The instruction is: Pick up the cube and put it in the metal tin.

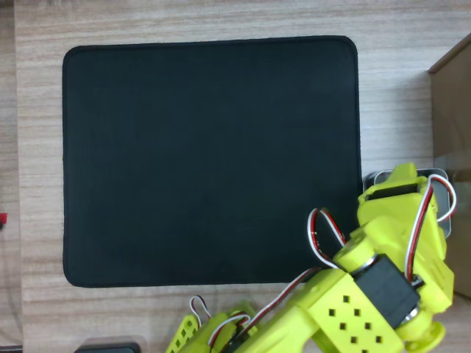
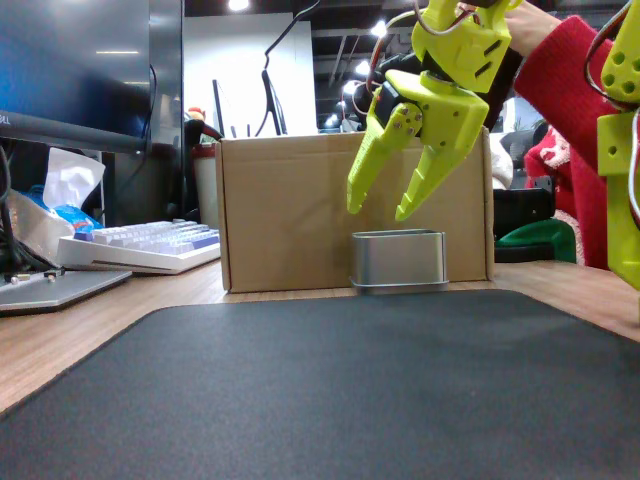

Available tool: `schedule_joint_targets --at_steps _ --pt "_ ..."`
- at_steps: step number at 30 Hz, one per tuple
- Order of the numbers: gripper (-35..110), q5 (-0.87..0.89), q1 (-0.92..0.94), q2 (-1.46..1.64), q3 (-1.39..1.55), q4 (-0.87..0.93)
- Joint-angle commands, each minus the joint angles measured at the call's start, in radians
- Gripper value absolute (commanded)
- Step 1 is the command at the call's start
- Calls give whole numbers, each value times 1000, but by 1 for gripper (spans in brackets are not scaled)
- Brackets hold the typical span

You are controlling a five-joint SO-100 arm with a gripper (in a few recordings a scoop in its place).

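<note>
Office, monitor (image 2: 75,70), keyboard (image 2: 140,245), desks

Yellow-green gripper (image 2: 382,213) raised, fingers seemingly parted

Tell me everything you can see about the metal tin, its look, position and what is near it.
The small silver-grey metal tin is squarish with rounded corners, low shiny walls and a thin rim at its base. It stands upright on the wooden table, just beyond the black mat's far edge and in front of a brown cardboard box. The yellow-green pincer hangs open just above it, not touching. In the overhead view, the arm covers most of the tin. Its inside is hidden.
</note>
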Motion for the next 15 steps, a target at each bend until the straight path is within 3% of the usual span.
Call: schedule_joint_targets --at_steps 1,2,3,6,15 --pt "25 -5 15 41 17 -3" --pt "36 -2 15 44 21 -5" --pt "36 17 14 44 20 -5" --pt "32 187 11 91 21 -38" --pt "22 480 -97 391 195 -153"
